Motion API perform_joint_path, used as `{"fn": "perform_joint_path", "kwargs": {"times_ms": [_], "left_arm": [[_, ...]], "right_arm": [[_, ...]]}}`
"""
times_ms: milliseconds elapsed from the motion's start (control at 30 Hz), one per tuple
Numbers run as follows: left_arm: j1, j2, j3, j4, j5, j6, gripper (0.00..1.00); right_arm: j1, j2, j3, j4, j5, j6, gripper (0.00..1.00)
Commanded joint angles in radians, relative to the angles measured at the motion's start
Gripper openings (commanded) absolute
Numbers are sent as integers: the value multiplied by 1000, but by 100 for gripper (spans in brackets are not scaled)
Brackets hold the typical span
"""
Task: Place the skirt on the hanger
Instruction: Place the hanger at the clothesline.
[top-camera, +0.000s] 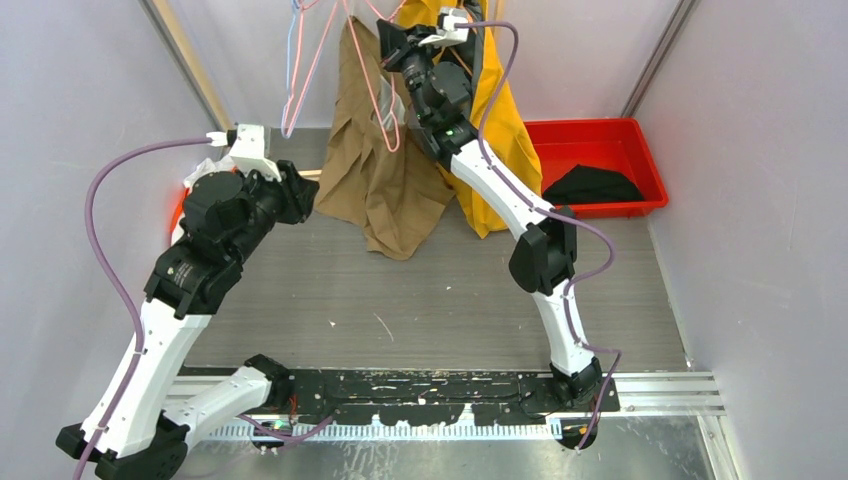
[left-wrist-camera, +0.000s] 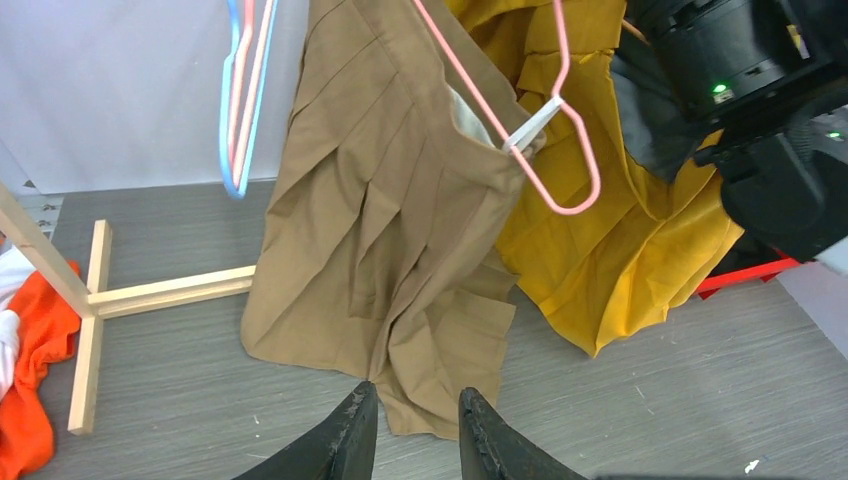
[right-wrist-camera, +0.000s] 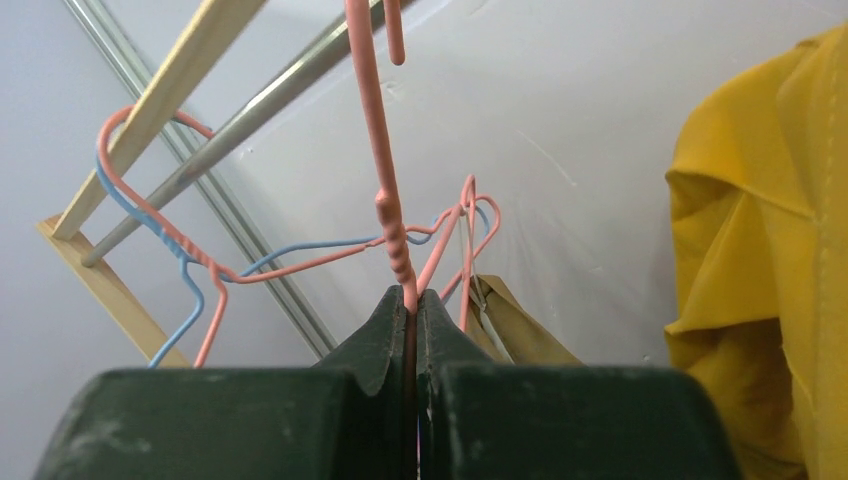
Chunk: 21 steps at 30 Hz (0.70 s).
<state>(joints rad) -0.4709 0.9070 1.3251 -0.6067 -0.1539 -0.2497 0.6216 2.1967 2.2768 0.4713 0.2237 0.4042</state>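
Tan skirt (left-wrist-camera: 380, 230) hangs just ahead of your empty, part-open left gripper (left-wrist-camera: 417, 400), while your right gripper (right-wrist-camera: 413, 296) pinches the upright neck of the pink hanger (right-wrist-camera: 392, 225).

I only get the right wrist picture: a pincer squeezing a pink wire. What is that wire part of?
Observer: A pink hanger; the left wrist view shows it threaded through the waist of the brown skirt.
Operator: Is the skirt hanging free?
Observer: Yes, its hem hangs loose over the grey table.
Operator: And the other pincer?
Observer: The left pincer is open and empty, just short of that hem.
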Motion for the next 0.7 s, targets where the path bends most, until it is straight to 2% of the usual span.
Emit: {"fn": "perform_joint_path", "kwargs": {"times_ms": [0, 500, 667], "left_arm": [[6, -8, 27, 7, 26, 18, 35], [8, -4, 49, -25, 31, 30, 33], [8, -2, 58, -29, 35, 31, 33]], "right_arm": [[-4, 6, 98, 213, 25, 71, 1], [-5, -5, 53, 371, -23, 150, 1], [-3, 38, 132, 347, -19, 155, 1]]}}
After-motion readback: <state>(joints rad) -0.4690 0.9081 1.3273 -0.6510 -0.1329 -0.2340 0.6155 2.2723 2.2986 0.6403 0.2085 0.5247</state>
